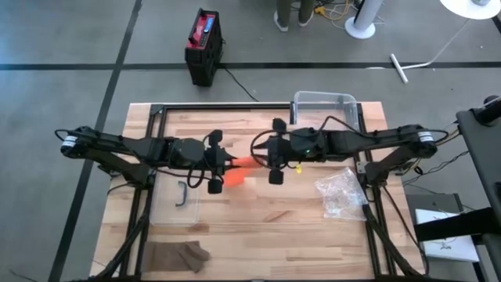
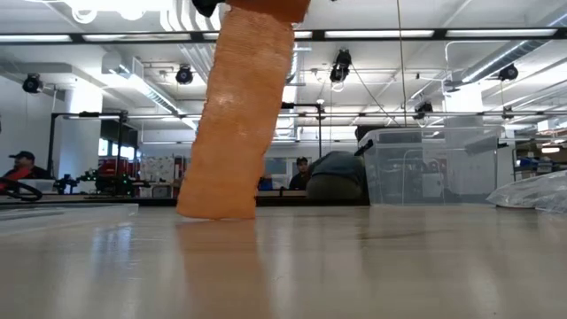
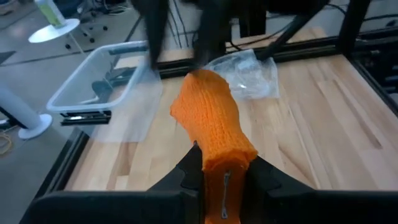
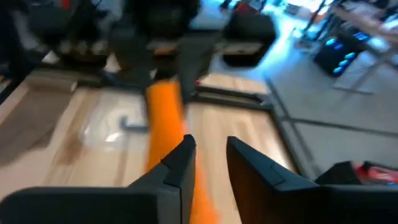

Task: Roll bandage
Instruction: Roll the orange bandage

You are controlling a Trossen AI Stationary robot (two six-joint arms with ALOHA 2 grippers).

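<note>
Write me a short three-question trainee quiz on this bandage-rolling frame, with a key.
1. True or false: the left gripper is shut on one end of the orange bandage.
2. In the right wrist view, where does the bandage run relative to the right gripper? A) between its two fingers B) beside one finger, outside the gap C) nowhere near it
3. Fill in: in the low view, the bandage's hanging end reaches down to the ____.

Key
1. True; both dark fingers press its sides.
2. A; the gap between the fingers shows the orange bandage.
3. Table; the strip's lower edge meets the tabletop.
</note>
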